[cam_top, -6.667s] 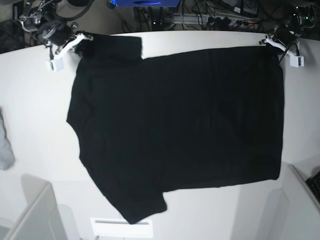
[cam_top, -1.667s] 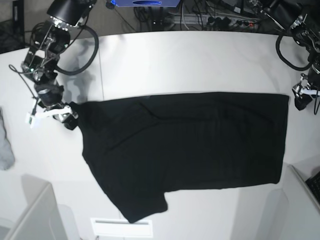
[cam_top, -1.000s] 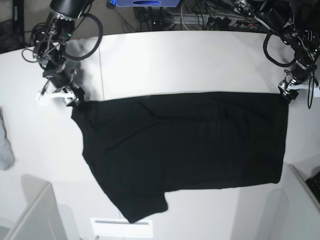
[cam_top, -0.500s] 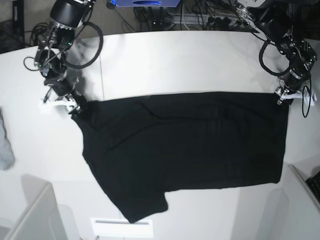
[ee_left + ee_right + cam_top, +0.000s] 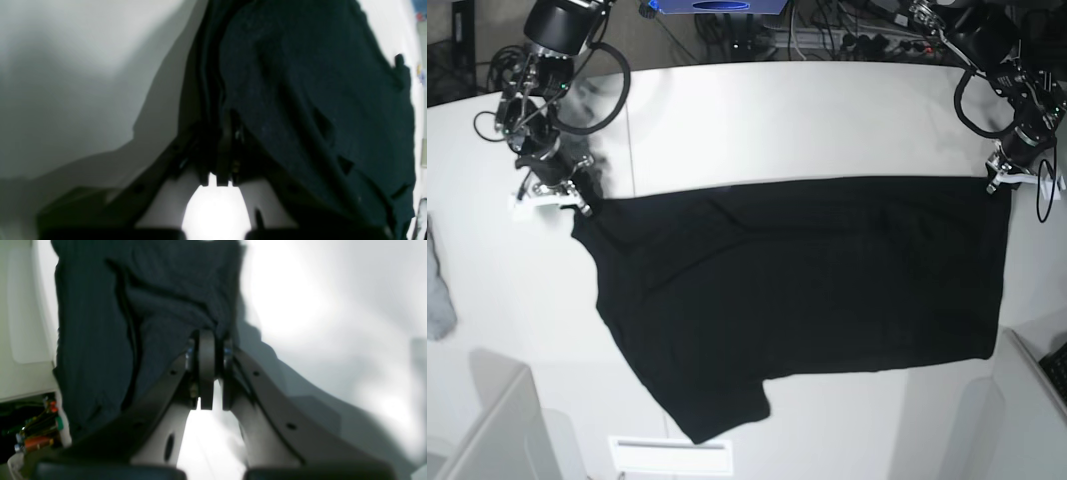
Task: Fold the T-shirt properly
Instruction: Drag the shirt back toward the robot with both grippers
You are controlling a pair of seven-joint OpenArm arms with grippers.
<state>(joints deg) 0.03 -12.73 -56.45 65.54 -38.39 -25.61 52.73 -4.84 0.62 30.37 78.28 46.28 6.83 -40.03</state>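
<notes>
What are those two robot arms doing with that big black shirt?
They are folding it. The T-shirt lies on a white table with its far edge drawn partway toward the near edge. The right gripper pinches one far corner and the left gripper pinches the other, both shut on the cloth. One sleeve sticks out at the near edge, not yet folded in.

Base view looks straight down; wrist views close on T-shirt (image 5: 797,300) corners

A white table (image 5: 827,120) carries the black T-shirt (image 5: 807,290) and a grey cloth (image 5: 437,290).
</notes>
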